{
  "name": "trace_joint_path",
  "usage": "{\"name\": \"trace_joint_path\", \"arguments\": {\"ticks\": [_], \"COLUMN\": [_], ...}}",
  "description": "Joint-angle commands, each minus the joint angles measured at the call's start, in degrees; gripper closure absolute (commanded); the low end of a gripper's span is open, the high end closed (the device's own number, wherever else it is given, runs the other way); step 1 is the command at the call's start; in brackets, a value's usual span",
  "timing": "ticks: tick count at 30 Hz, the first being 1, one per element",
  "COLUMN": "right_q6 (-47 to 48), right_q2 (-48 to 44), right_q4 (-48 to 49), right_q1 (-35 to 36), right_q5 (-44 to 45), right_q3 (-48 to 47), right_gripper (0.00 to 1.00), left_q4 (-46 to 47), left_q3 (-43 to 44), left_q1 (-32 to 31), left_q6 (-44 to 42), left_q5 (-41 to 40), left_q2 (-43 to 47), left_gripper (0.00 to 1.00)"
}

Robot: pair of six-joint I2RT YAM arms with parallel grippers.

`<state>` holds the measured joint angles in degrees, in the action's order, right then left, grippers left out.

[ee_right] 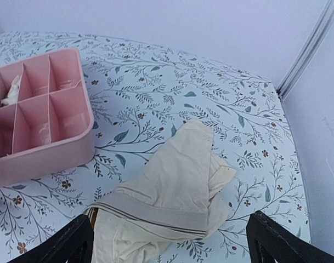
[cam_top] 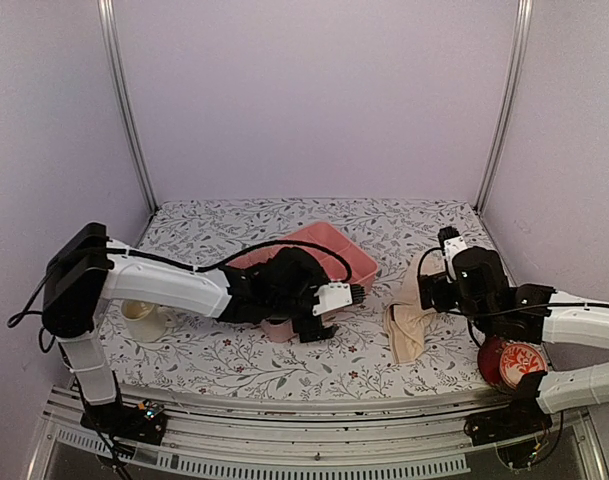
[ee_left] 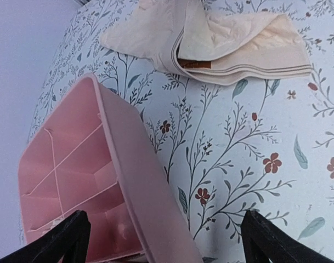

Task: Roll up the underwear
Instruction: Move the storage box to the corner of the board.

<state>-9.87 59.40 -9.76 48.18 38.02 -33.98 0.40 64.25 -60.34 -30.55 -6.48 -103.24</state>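
one crumpled cream underwear point(ee_right: 167, 186), one pink compartment tray point(ee_right: 46, 156) near it

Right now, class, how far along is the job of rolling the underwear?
Done: little shows; a pale scrap sits in one compartment of the pink tray, but what it is cannot be told. In hand: nothing; the left gripper and right gripper are both open and empty. Left: the beige underwear lies loosely folded on the table, not rolled.
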Motion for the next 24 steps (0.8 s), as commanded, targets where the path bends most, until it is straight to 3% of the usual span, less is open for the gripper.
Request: {"name": "trace_joint_path", "arguments": {"ticks": [1, 8, 13, 24], "right_q6": [-0.7, -1.3, -1.5, -4.0], "right_q2": [-3.7, 3.9, 9.3, 9.7], "right_q4": [6.7, 6.3, 5.1, 2.0], "right_q1": [-1.7, -1.7, -1.8, -2.6], "right_q5": [1.5, 2.2, 2.6, 1.9], "right_q3": [2.5, 1.2, -1.2, -2.3], "right_gripper": [0.01, 0.01, 0.01, 0.01], "left_q4": [0.0, 5.5, 9.2, 12.8], "left_q3": [5.4, 12.6, 12.7, 13.5], "left_q1": [0.0, 3.1, 7.8, 21.8], "left_q6": [-2.3, -6.6, -9.3, -12.7], "left_q5": [-13.6, -20.4, -23.5, -23.4], "left_q2": [-7.0, -13.6, -15.7, -15.2], "left_gripper": [0.01, 0.01, 0.02, 0.02]}}
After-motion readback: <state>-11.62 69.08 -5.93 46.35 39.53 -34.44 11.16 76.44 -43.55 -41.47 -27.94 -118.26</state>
